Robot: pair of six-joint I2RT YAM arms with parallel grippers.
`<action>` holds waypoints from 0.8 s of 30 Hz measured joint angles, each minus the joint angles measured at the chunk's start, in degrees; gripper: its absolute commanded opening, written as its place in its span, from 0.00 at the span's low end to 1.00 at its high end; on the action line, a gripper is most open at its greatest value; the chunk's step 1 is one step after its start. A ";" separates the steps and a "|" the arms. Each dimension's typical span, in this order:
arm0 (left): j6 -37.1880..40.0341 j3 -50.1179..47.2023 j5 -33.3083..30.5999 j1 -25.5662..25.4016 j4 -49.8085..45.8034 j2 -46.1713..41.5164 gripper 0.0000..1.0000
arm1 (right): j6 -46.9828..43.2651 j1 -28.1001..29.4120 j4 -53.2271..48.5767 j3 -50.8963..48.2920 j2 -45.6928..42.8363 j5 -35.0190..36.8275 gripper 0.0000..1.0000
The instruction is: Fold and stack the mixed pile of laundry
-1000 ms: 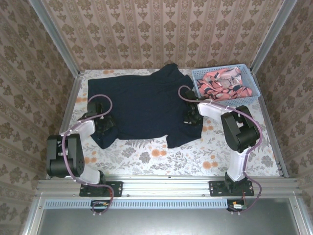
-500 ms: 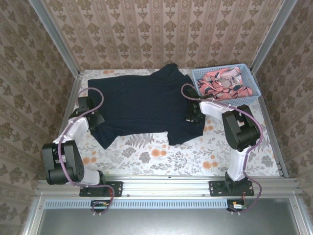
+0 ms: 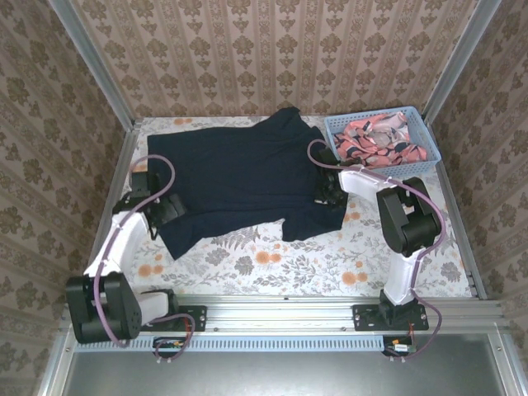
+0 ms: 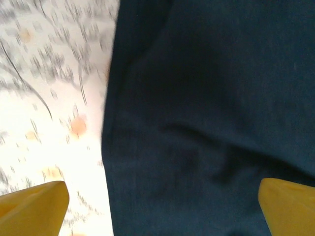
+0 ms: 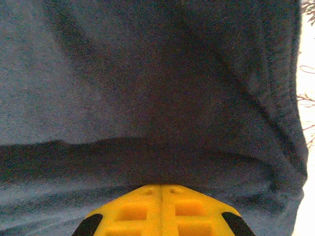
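T-shirt (image 3: 247, 181) lies spread; basket (image 3: 396, 168) holding pink garment (image 3: 379, 136) just beside it.

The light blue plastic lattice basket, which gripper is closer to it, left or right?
Right. The right gripper, shut on the dark navy T-shirt, sits just beside the basket's near left corner; the left gripper, open, is at the shirt's opposite edge, far across the floral table.

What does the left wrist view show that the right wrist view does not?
Left wrist view: the left hand open, its yellow fingers wide apart, over the T-shirt where its edge lies flat. Right wrist view: the right hand shut on a raised fold of that shirt. Both: the dark T-shirt, yellow fingers and some floral tablecloth.
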 measured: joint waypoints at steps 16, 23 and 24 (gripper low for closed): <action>-19.04 -11.89 12.11 -13.27 9.55 -5.81 0.90 | -0.07 5.07 -2.05 -9.88 -12.44 -1.11 0.48; -19.80 -5.29 11.85 -21.66 19.76 5.73 0.91 | 0.24 3.63 -4.04 -14.29 -15.32 -0.42 0.60; -19.80 -4.31 11.87 -22.88 20.59 7.26 0.91 | 0.24 2.54 -4.11 -14.60 -15.32 -0.44 0.60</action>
